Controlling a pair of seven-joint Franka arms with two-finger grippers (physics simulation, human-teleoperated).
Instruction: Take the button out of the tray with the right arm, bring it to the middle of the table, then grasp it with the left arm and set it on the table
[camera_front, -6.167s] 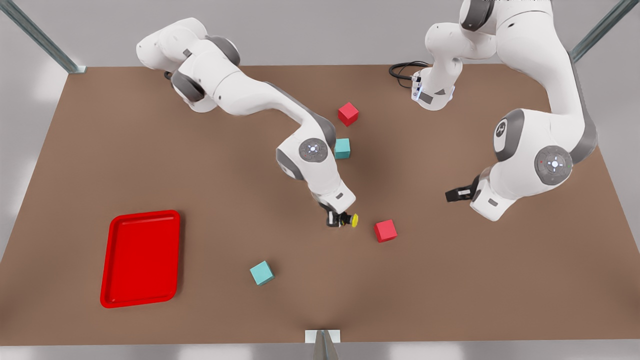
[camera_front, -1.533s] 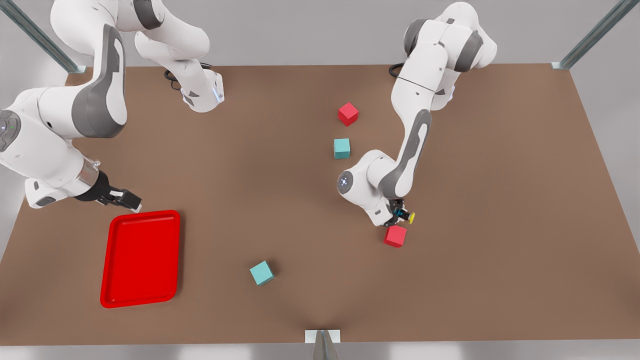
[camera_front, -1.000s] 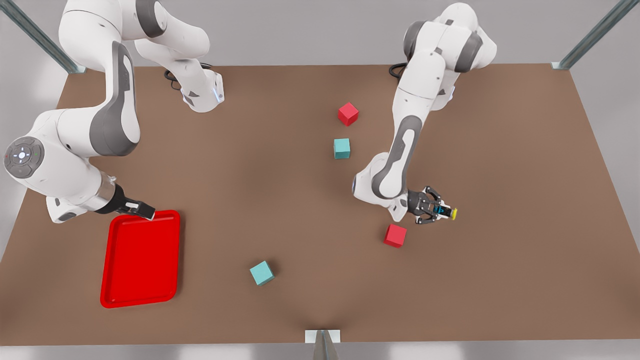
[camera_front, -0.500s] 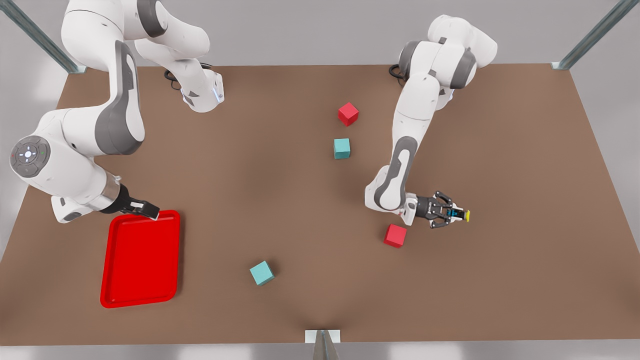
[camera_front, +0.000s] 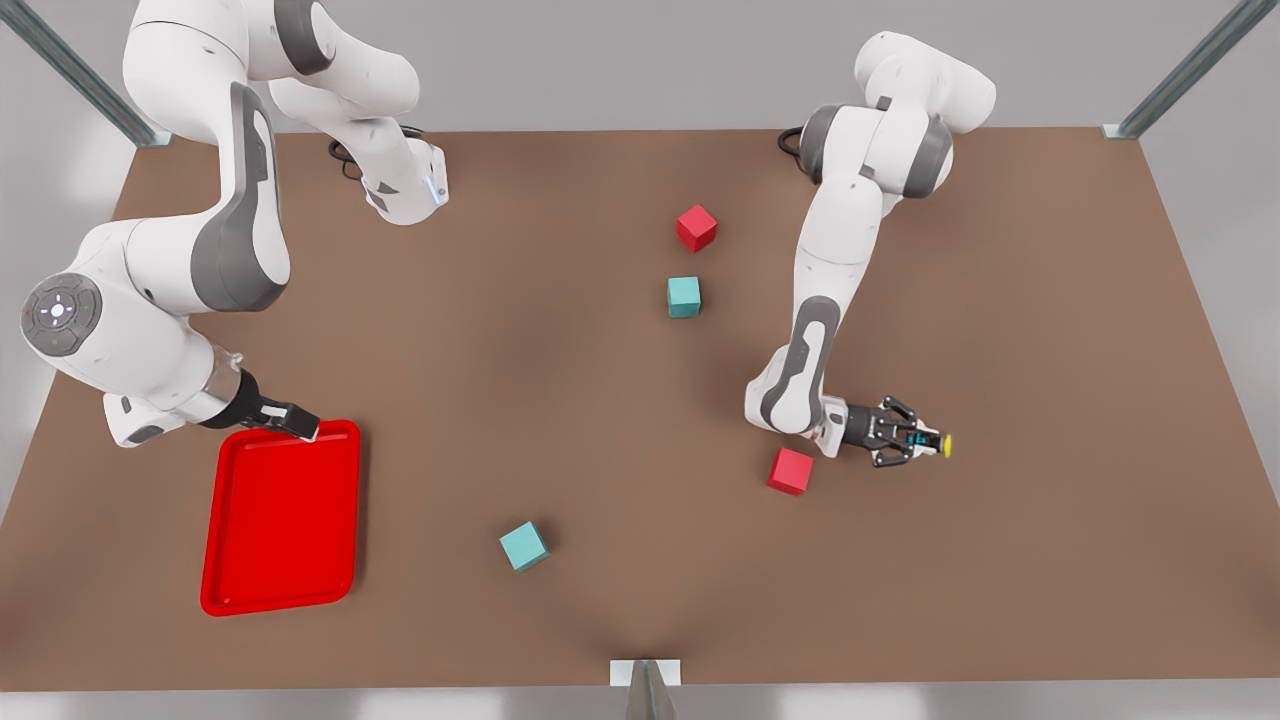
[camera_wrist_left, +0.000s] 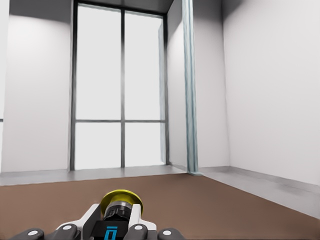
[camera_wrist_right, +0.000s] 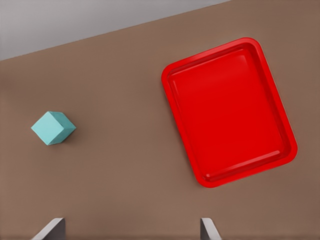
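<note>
The button (camera_front: 940, 443), dark body with a yellow cap, is held sideways low over the table (camera_front: 480, 400) on the front view's right, its cap pointing right. My left gripper (camera_front: 925, 442) is shut on it. In the left wrist view the button (camera_wrist_left: 121, 204) sits between the fingers of the left gripper (camera_wrist_left: 116, 225). The red tray (camera_front: 282, 515) lies empty at the front view's left. My right gripper (camera_front: 292, 420) hovers open over the tray's far corner; its wrist view looks down on the tray (camera_wrist_right: 230, 112).
A red cube (camera_front: 791, 471) lies close beside the left wrist. Another red cube (camera_front: 696, 227) and a teal cube (camera_front: 684, 297) sit mid-table toward the back. A second teal cube (camera_front: 524, 546) (camera_wrist_right: 53, 127) lies between the tray and the centre.
The left gripper has carried the button further toward the front view's right and lower toward the table. The right arm has settled near the tray's far corner and hardly moves.
</note>
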